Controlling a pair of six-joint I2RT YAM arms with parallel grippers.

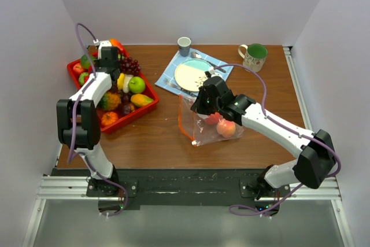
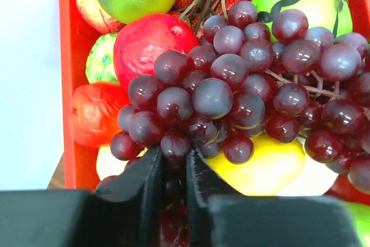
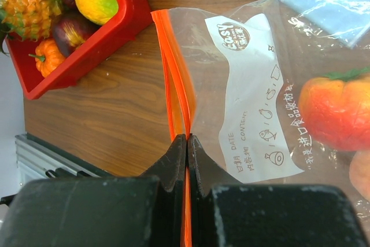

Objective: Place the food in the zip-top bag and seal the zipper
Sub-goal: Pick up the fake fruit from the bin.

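The dark purple grapes (image 2: 231,85) lie on the other toy food in the red tray (image 2: 66,85). My left gripper (image 2: 173,155) is closing on the near end of the bunch. In the top view the left gripper (image 1: 113,62) is over the tray's back, beside the grapes (image 1: 130,65). The zip-top bag (image 1: 211,125) stands at mid-table with a peach (image 1: 226,127) and a red fruit inside. My right gripper (image 3: 187,138) is shut on the orange-red zipper (image 3: 173,67). The top view shows the right gripper (image 1: 199,105) at the bag's top edge. The white label (image 3: 254,96) and a peach (image 3: 335,111) show through the plastic.
The red tray (image 1: 147,108) holds several fruits, with a green apple (image 1: 137,84) and a pineapple (image 3: 29,4) among them. A plate (image 1: 189,74) with cutlery lies on a blue napkin (image 1: 173,70) behind the bag. A small cup (image 1: 184,44) and a green mug (image 1: 253,56) stand at the back.
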